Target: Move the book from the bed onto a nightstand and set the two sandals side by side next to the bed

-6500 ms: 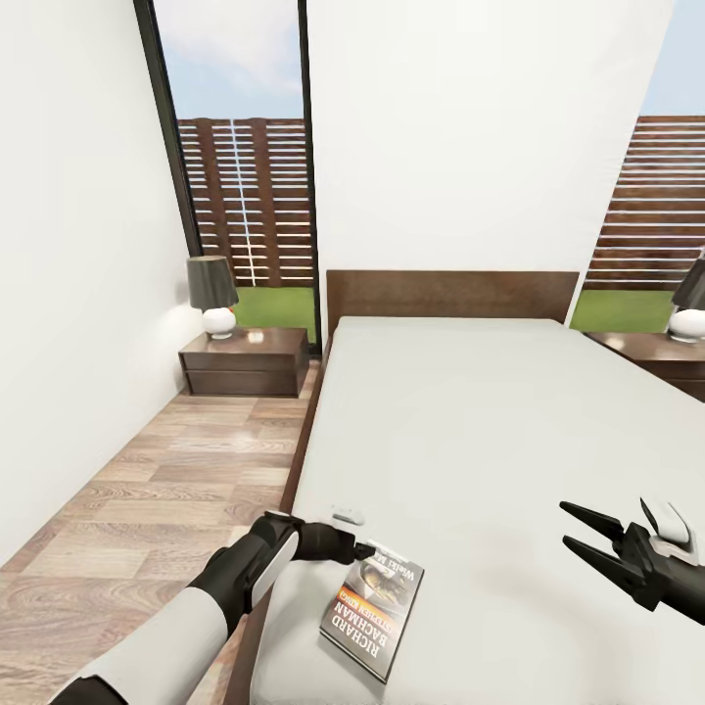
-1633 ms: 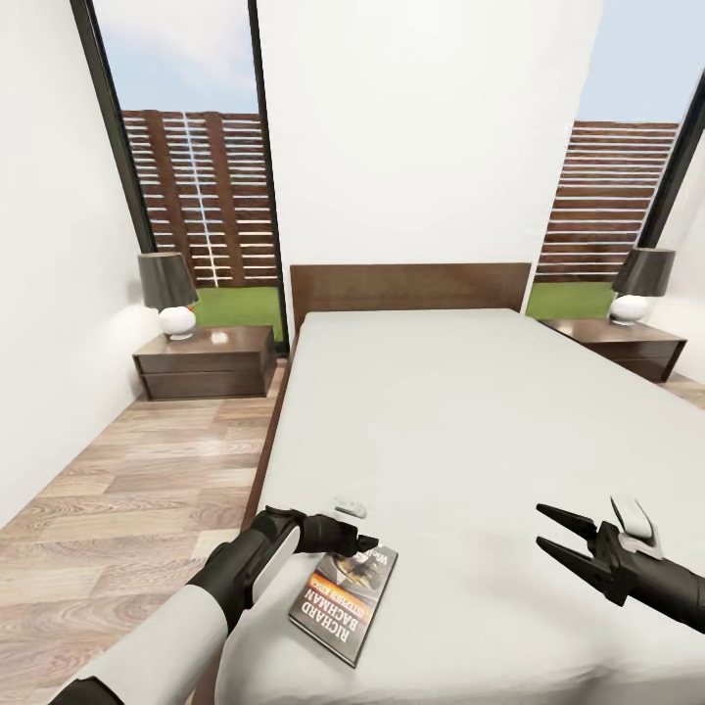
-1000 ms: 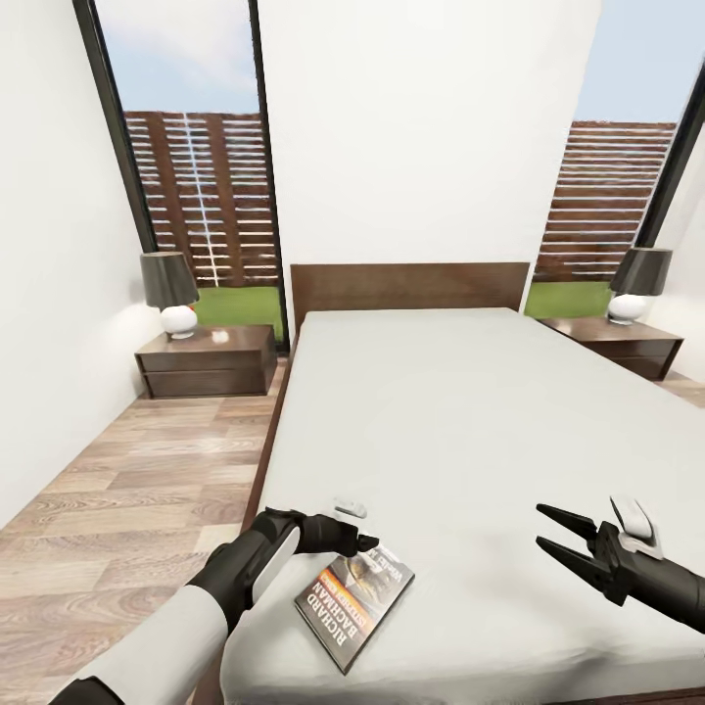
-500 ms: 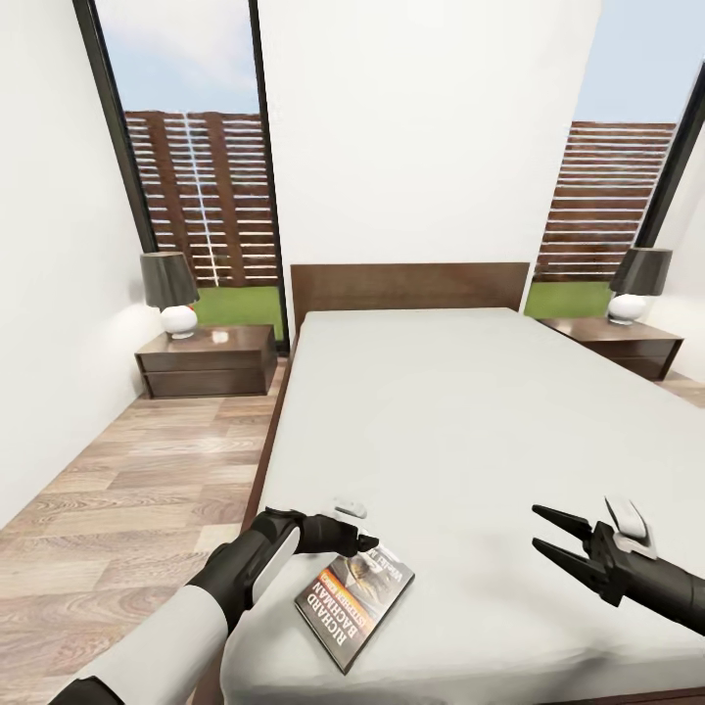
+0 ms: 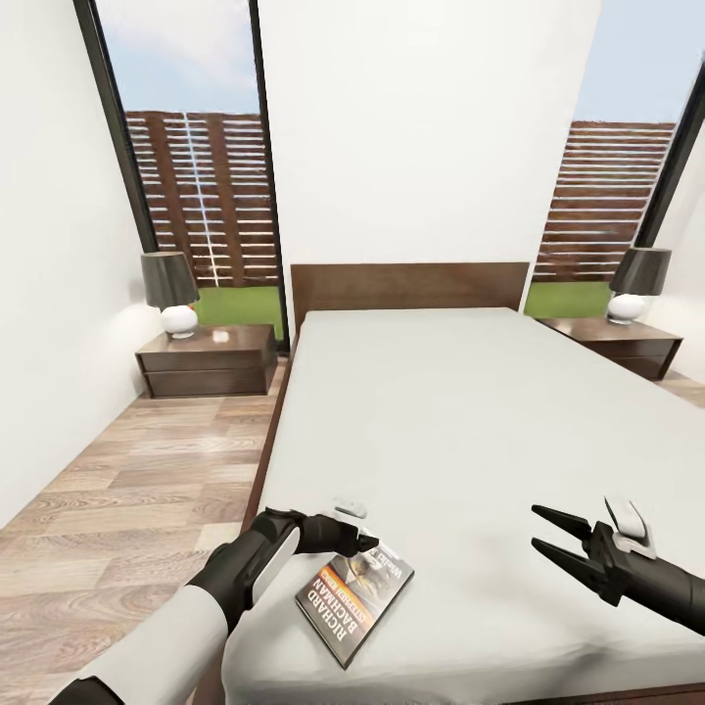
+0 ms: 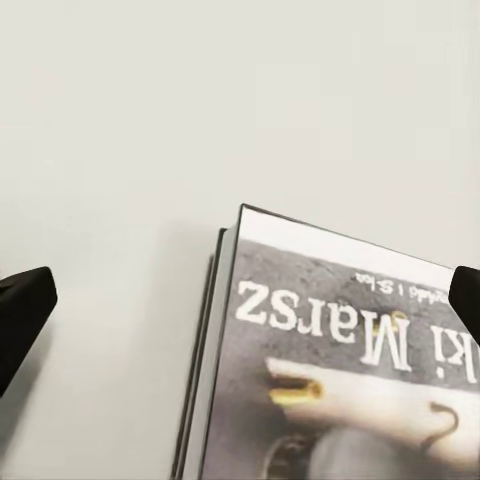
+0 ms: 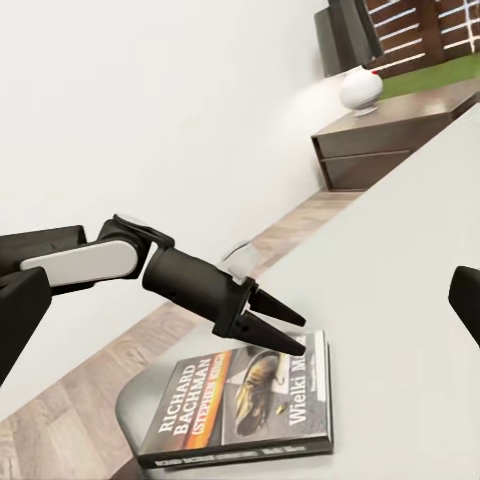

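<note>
The book point(image 5: 354, 602) lies flat on the pale grey mattress of the bed point(image 5: 441, 411), near its front left corner, with the cover up. My left gripper point(image 5: 364, 541) stands open just over the book's far edge. In the left wrist view its fingertips point(image 6: 20, 320) stand wide apart, one over the mattress and the other over the book point(image 6: 330, 370). The right wrist view looks across at the left gripper point(image 7: 285, 330) above the book point(image 7: 245, 400). My right gripper point(image 5: 535, 527) is open over bare mattress, well to the right of the book. The sandals are out of view.
A dark nightstand point(image 5: 206, 360) with a lamp point(image 5: 168, 291) stands left of the headboard, and a second nightstand point(image 5: 612, 345) with a lamp point(image 5: 641, 284) stands on the right. Wood floor point(image 5: 127, 490) runs along the bed's left side up to the white wall.
The view has pulled back since 6.5 s ago. Between 1.6 s and 1.0 s ago the book turned a little and slid right. The right gripper has edged slightly left.
</note>
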Available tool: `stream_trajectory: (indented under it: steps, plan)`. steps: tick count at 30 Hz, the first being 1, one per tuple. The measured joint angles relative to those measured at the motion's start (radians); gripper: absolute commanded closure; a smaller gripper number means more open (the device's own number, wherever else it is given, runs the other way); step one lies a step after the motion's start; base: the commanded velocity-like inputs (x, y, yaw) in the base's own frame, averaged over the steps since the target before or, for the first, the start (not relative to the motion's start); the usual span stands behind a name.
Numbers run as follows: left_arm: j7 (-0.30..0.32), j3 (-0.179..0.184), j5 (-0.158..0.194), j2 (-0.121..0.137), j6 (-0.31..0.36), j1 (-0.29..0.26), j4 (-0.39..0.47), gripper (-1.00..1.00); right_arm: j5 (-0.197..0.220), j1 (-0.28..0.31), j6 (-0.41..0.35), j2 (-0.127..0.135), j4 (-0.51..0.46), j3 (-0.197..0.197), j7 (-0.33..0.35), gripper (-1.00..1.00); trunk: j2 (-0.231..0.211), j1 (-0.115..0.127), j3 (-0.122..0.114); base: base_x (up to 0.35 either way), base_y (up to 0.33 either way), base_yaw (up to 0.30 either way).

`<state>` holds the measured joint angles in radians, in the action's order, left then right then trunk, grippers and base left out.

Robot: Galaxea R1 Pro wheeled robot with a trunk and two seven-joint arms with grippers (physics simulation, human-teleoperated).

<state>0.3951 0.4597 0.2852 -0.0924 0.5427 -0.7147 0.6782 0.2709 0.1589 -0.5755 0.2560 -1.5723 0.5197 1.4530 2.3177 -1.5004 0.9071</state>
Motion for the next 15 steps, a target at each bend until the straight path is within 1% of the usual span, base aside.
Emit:
stream_trajectory:
  steps: [15]
  plan:
    - [0.000, 0.001, -0.002, 0.000, -0.001, 0.000, 0.000, -1.00, 0.000, 0.000, 0.000, 0.000, 0.000, 0.000, -0.007, -1.00, 0.000, 0.000, 0.000, -0.002, 0.000, 0.000]
